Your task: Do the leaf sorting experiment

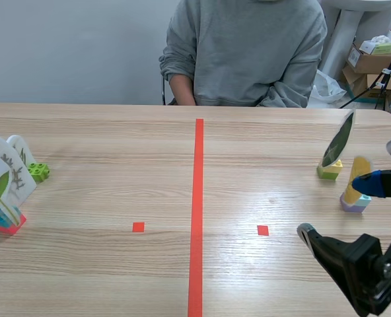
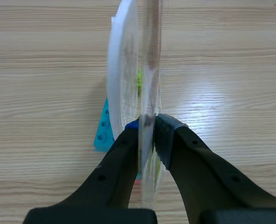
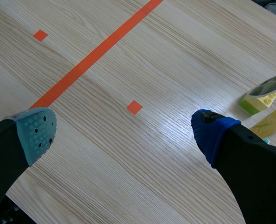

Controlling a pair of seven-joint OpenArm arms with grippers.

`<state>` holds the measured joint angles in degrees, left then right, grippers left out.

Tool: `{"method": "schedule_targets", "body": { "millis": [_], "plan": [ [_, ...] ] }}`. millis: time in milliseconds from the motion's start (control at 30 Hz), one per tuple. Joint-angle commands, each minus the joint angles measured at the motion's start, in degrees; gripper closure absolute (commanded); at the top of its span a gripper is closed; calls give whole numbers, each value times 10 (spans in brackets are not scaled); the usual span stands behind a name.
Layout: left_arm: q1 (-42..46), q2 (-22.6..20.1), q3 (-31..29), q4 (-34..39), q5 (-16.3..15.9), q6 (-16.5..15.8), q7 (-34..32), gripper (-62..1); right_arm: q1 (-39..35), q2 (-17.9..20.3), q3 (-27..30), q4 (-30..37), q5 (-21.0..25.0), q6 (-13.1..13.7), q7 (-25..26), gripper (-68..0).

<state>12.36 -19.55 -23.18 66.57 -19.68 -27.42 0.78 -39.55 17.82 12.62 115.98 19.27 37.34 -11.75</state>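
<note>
Left gripper (image 2: pixel 147 128) is clamping a thin clear card (image 2: pixel 149 56) edge-on between its pads. A white card (image 2: pixel 121 70) is standing just beside it, with a cyan brick (image 2: pixel 103 128) at its foot. Only the left wrist view is showing this grip.

The scene view is showing a rounded plant-print card (image 1: pixel 0 188) and a smaller white card (image 1: pixel 20 148) at the table's left edge, with a green brick (image 1: pixel 39 172) near them. Can't tell which of the two is the clamped one.

Right gripper (image 3: pixel 124 135) is hanging open over bare wood, fingers wide apart, one pad grey-green, one blue. The blue pad (image 1: pixel 370 183) is overlapping the yellow leaf card (image 1: pixel 359 168) on its lavender brick (image 1: pixel 355 203); contact is unclear. The green leaf card (image 1: pixel 339 139) is tilting on a yellow-green brick (image 1: pixel 329 172) just beyond.

The table (image 1: pixel 116 132) is light woodgrain. A tape line (image 1: pixel 197 211) is running down the middle, with nothing standing between the two groups. A person in a grey sweatshirt (image 1: pixel 248 53) is sitting across the table, with cardboard boxes (image 1: pixel 374 63) behind.
</note>
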Motion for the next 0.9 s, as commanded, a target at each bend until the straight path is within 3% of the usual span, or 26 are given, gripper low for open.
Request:
{"method": "schedule_targets", "body": {
  "millis": [0,233,600,733,867],
  "plan": [
    [-2,-3,-2,5,-2,-1,0,-36,5,7,2,-1,2,0,7,-591],
    [-2,-3,-2,5,-2,-2,1,-59,5,7,2,-1,2,0,7,-591],
    [-2,-3,-2,5,-3,-3,1,-399,5,7,2,-1,2,0,7,-591],
    [0,-3,-2,5,-3,-5,1,-456,6,7,2,-1,2,0,6,-591],
    [10,-4,-2,7,-3,-16,0,-468,7,7,2,-1,2,0,5,-591]
  ]
}}
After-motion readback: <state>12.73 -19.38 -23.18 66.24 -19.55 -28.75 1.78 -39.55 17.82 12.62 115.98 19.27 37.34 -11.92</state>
